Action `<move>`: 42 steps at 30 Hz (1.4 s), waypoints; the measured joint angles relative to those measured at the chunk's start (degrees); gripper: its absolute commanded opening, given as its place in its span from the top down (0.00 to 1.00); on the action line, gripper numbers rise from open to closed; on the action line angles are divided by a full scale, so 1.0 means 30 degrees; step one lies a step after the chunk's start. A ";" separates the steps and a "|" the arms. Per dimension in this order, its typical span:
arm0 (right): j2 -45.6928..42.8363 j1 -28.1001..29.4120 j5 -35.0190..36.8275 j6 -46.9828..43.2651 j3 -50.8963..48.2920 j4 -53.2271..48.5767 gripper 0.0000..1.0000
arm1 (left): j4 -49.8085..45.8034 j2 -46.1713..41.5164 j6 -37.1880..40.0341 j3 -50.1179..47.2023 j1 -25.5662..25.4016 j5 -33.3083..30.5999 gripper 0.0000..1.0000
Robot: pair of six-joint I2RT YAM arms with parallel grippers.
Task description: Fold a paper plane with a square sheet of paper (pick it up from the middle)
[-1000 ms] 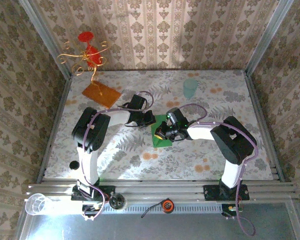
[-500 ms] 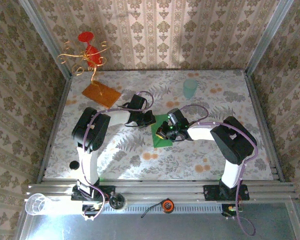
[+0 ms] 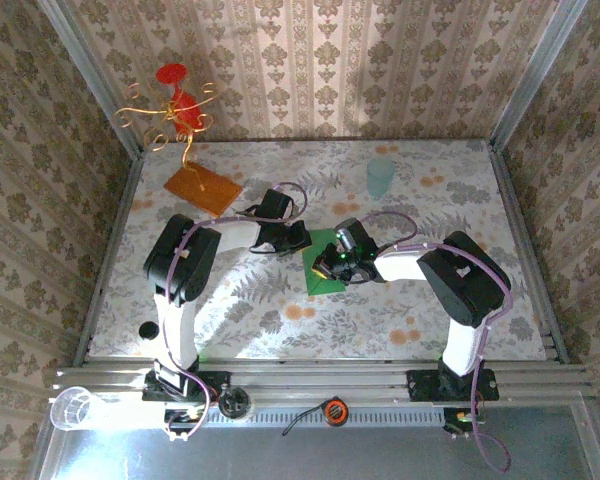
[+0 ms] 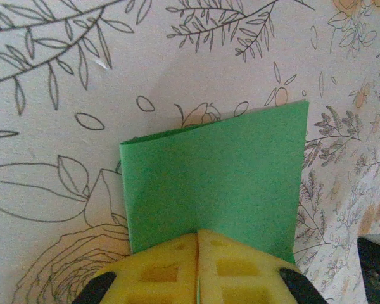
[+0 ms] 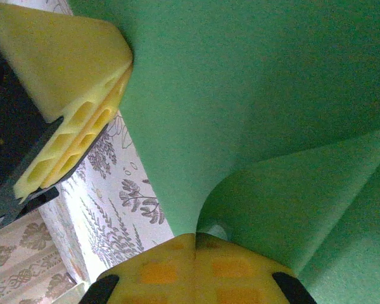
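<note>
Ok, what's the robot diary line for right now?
left hand: shut on green paper | right hand: shut on green paper | paper: partly folded, curling near right hand
</note>
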 measured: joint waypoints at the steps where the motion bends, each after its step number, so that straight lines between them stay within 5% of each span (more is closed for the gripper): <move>1: 0.0000 0.0000 0.0007 0.0007 -0.0022 0.0007 0.95 | 0.0000 0.0000 0.0000 0.0000 0.0000 0.0000 0.90; 42: 0.0189 -0.0029 0.0379 0.0627 -0.0736 0.1574 0.94 | 0.0022 0.0007 0.0000 -0.0007 0.0000 0.0007 0.90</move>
